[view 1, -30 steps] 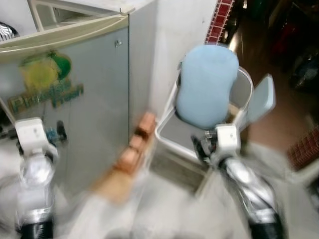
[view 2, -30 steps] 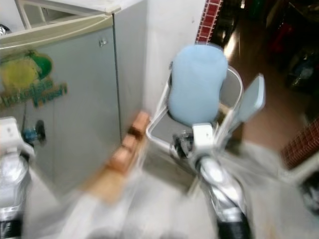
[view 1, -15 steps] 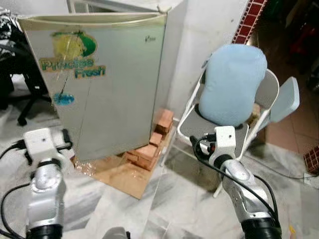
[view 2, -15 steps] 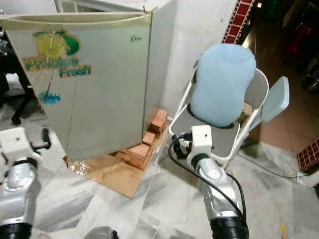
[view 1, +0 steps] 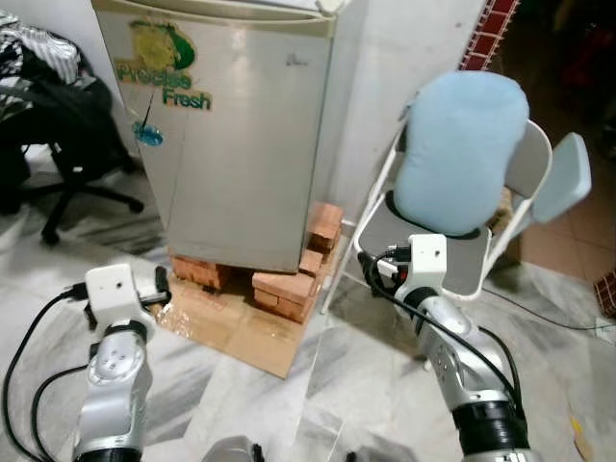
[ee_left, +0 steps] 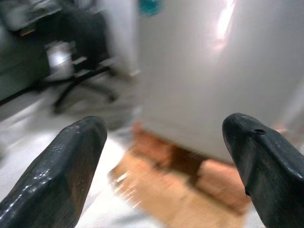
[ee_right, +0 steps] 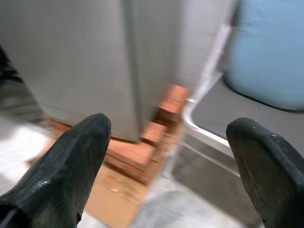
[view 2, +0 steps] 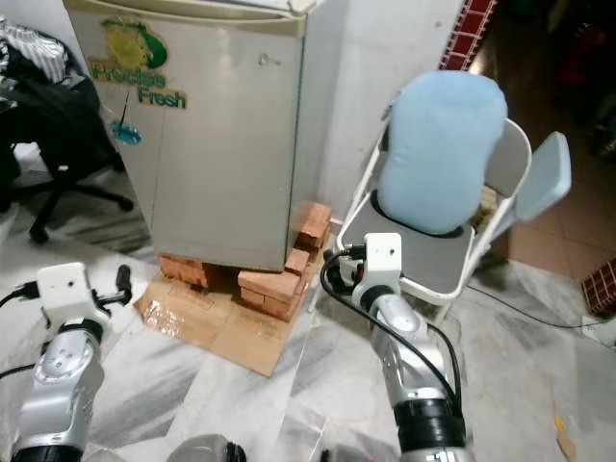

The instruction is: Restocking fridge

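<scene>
Two grippers are hanging empty with fingers spread wide: you are seeing the left gripper (ee_left: 161, 166) and right gripper (ee_right: 166, 166) both aiming at the fridge (view 1: 241, 144). That fridge is standing upright on bricks (view 1: 284, 287), door shut, at twelve o'clock from the left gripper and eleven o'clock from the right. Judging by position, the left arm is nearer the door.

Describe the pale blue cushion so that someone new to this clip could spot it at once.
Start at the small silver fridge propped on red bricks. To its right stands a grey folding chair with a white metal frame. The pale blue cushion leans upright against the chair's backrest, the one soft, rounded, light blue thing among hard grey and brick surfaces.
</scene>
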`<state>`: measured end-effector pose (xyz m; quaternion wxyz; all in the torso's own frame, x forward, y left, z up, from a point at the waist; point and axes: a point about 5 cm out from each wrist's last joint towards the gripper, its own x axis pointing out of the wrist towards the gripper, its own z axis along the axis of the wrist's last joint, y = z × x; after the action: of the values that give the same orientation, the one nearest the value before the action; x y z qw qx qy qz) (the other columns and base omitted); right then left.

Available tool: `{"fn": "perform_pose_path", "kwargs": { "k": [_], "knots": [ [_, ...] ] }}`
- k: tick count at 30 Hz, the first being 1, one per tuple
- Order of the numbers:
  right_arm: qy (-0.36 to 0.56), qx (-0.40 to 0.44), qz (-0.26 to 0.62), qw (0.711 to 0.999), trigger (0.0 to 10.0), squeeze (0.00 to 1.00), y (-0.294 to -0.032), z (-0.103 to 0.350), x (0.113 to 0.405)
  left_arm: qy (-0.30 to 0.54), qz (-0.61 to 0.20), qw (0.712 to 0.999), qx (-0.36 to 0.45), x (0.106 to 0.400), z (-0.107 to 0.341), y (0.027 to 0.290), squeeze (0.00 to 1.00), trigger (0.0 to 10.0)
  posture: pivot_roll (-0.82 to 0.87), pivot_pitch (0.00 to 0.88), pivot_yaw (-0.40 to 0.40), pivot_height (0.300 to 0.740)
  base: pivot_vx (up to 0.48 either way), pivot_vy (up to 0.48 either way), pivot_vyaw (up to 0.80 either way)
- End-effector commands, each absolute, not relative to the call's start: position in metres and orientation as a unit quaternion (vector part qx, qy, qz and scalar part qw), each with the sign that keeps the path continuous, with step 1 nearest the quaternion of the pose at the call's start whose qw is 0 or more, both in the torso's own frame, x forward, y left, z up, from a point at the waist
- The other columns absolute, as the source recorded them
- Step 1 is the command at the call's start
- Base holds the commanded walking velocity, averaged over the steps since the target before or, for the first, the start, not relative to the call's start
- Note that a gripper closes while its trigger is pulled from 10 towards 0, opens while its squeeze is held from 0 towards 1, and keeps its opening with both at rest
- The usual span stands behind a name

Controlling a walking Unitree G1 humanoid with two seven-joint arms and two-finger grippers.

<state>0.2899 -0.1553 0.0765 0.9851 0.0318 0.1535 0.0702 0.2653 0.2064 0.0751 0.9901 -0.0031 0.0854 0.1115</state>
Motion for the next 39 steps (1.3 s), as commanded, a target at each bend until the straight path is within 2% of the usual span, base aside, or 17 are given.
{"fn": "perform_pose_path", "kwargs": {
  "k": [1, 4, 8, 11, 17, 20, 22, 27, 28, 31, 33, 37, 39],
  "knots": [
    [0.147, 0.033, 0.059, 0.987, 10.0, 0.0, -0.159, 0.077, 0.29, 0.073, 0.091, 0.993, -0.002, 0.267, 0.08, 0.198, 0.0, 10.0, 0.06, 0.0, -0.059, 0.74, 0.0, 0.48, -0.8],
    [0.086, 0.037, 0.073, 0.993, 10.0, 0.0, -0.154, 0.093, 0.292, 0.068, 0.073, 0.995, -0.004, 0.266, 0.081, 0.193, 0.0, 10.0, 0.05, 0.0, -0.055, 0.74, 0.0, 0.48, 0.0],
    [0.026, 0.03, 0.056, 0.998, 10.0, 0.0, -0.158, 0.108, 0.288, 0.044, 0.089, 0.995, 0.01, 0.265, 0.084, 0.198, 0.0, 10.0, 0.06, 0.0, -0.052, 0.74, 0.0, 0.48, 0.0],
    [0.01, 0.013, 0.048, 0.999, 10.0, 0.0, -0.157, 0.111, 0.287, 0.03, 0.073, 0.997, 0.005, 0.266, 0.089, 0.198, 0.0, 10.0, 0.05, 0.0, -0.038, 0.74, 0.0, 0.48, 0.0],
    [-0.022, 0.058, 0.06, 0.996, 10.0, 0.0, -0.151, 0.119, 0.286, 0.003, 0.014, 1.0, -0.015, 0.266, 0.098, 0.178, 0.0, 10.0, 0.04, 0.0, -0.024, 0.74, 0.0, 0.48, 0.0],
    [-0.043, 0.079, 0.061, 0.994, 10.0, 0.0, -0.15, 0.121, 0.282, -0.005, 0.007, 1.0, 0.003, 0.266, 0.101, 0.172, 0.0, 10.0, 0.04, 0.0, -0.023, 0.74, 0.0, 0.48, 0.0],
    [-0.045, 0.063, 0.062, 0.995, 10.0, 0.0, -0.152, 0.121, 0.274, -0.014, -0.002, 1.0, 0.01, 0.262, 0.107, 0.169, 0.0, 10.0, 0.04, 0.0, -0.011, 0.74, 0.0, 0.48, 0.0],
    [-0.029, 0.081, 0.064, 0.994, 10.0, 0.0, -0.155, 0.113, 0.258, 0.003, -0.034, 0.999, 0.019, 0.252, 0.099, 0.168, 0.0, 10.0, 0.03, 0.0, 0.002, 0.74, 0.0, 0.48, 0.0],
    [-0.015, 0.038, 0.053, 0.998, 10.0, 0.0, -0.158, 0.106, 0.257, 0.012, -0.032, 0.999, 0.029, 0.255, 0.093, 0.169, 0.0, 10.0, 0.02, 0.0, 0.013, 0.74, 0.0, 0.48, 0.0],
    [-0.001, 0.013, 0.039, 0.999, 10.0, 0.0, -0.163, 0.099, 0.258, 0.026, -0.02, 0.999, 0.02, 0.258, 0.088, 0.169, 0.0, 10.0, 0.01, 0.0, 0.028, 0.74, 0.0, 0.48, 0.0],
    [-0.008, -0.029, 0.039, 0.999, 10.0, 0.0, -0.163, 0.1, 0.258, 0.025, -0.052, 0.998, 0.029, 0.255, 0.094, 0.164, 0.0, 10.0, 0.01, 0.0, 0.033, 0.74, 0.0, 0.48, 0.0],
    [-0.01, -0.003, 0.008, 1.0, 10.0, 0.0, -0.168, 0.117, 0.275, 0.012, -0.047, 0.999, 0.021, 0.272, 0.117, 0.168, 0.0, 10.0, 0.02, 0.0, 0.062, 0.74, 0.0, 0.429, 0.0],
    [-0.014, -0.034, -0.014, 0.999, 10.0, 0.0, -0.169, 0.101, 0.277, 0.02, -0.039, 0.998, 0.042, 0.275, 0.098, 0.169, 0.0, 10.0, 0.0, 0.0, 0.066, 0.74, 0.0, 0.0, 0.0]
  ]
}}
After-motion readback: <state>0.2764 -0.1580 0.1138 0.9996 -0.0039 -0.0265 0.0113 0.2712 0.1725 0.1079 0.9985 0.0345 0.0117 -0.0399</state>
